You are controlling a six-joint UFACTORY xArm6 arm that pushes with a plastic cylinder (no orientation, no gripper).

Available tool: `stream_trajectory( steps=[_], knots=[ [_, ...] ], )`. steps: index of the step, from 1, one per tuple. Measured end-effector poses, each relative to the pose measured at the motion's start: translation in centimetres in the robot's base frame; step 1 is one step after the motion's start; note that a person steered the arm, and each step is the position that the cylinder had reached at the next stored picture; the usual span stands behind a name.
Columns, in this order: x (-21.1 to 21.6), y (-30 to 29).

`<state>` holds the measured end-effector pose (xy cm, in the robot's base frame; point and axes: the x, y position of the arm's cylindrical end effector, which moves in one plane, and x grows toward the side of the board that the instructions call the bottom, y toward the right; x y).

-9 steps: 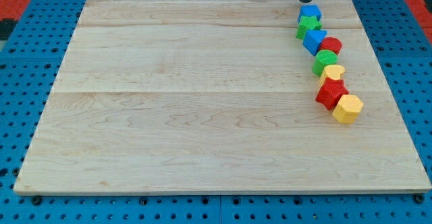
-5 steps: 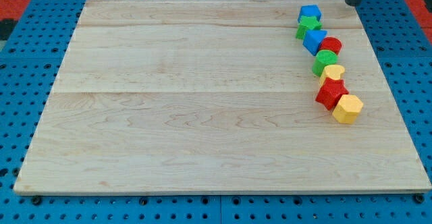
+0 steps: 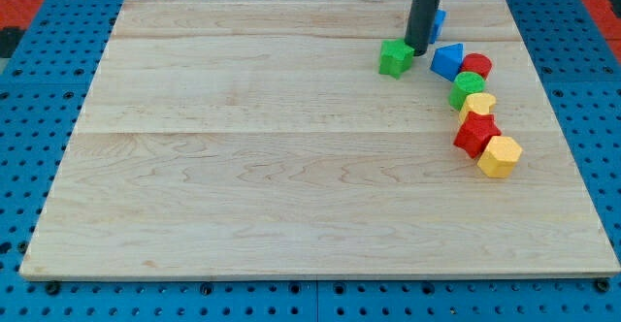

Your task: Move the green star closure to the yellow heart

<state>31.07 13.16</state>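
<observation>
The green star (image 3: 395, 57) lies on the wooden board (image 3: 243, 167), left of the column of blocks near the view's right. My tip (image 3: 417, 50) stands right against the star's right side. The yellow heart (image 3: 478, 105) sits lower in that column, between a green round block (image 3: 468, 88) above it and a red star (image 3: 475, 135) below it. The green star is well up and to the left of the heart, apart from it.
A blue block (image 3: 440, 22) is partly hidden behind the rod. A blue triangular block (image 3: 447, 60) and a red block (image 3: 476, 66) lie right of my tip. A yellow hexagon (image 3: 500, 155) ends the column.
The rod came from the board's top right to the column. The green star has slid left out of the column. The blue triangular block has shifted slightly.
</observation>
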Motion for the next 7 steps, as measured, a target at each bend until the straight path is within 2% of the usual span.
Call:
stream_trajectory(
  steps=[2, 6, 7],
  knots=[
    [3.8, -1.4],
    [-1.7, -2.9],
    [-1.1, -6.2]
  ],
)
